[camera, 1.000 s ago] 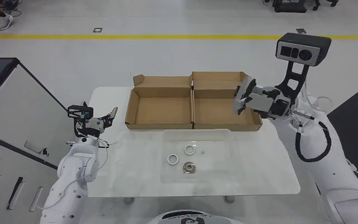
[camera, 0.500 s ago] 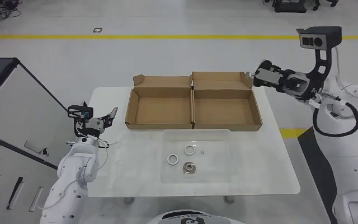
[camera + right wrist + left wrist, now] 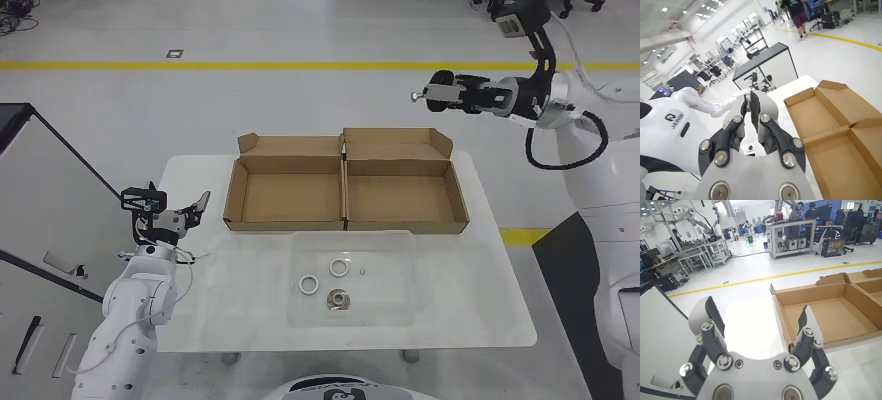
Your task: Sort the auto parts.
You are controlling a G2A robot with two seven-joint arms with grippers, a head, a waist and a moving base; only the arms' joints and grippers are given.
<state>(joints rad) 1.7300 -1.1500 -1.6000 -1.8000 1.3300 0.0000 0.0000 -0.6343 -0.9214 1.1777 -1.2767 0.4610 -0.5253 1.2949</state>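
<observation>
The white worktop [image 3: 470, 310] is the biggest thing here. On its far side stand two brown boxes, side by side and touching: the left box [image 3: 285, 198] and the right box [image 3: 400, 198]. Both are open at the top. On the near side of them lies a clear sheet [image 3: 385, 300] with the small parts on it.

The left pincer [image 3: 758, 304] hangs by the left edge of the worktop, near the left box. It is spread wide and holds nothing. The right pincer [image 3: 748, 99] is up in the air, past the far side of the right box. It is squeezed tight on a little bolt [image 3: 748, 106], which sits between the ribbed pads.

On the sheet lie the left ring [image 3: 308, 286] and the right ring [image 3: 340, 268]. A nut [image 3: 339, 299] lies just near of them. A tiny bit [image 3: 362, 268] lies right of the right ring, too small to tell what it is.

The bolt looks hard, light and smooth. I think it could slip or roll, so a grip across its stem is best. The rings look thin and light, so a pinch across the rim should work.
</observation>
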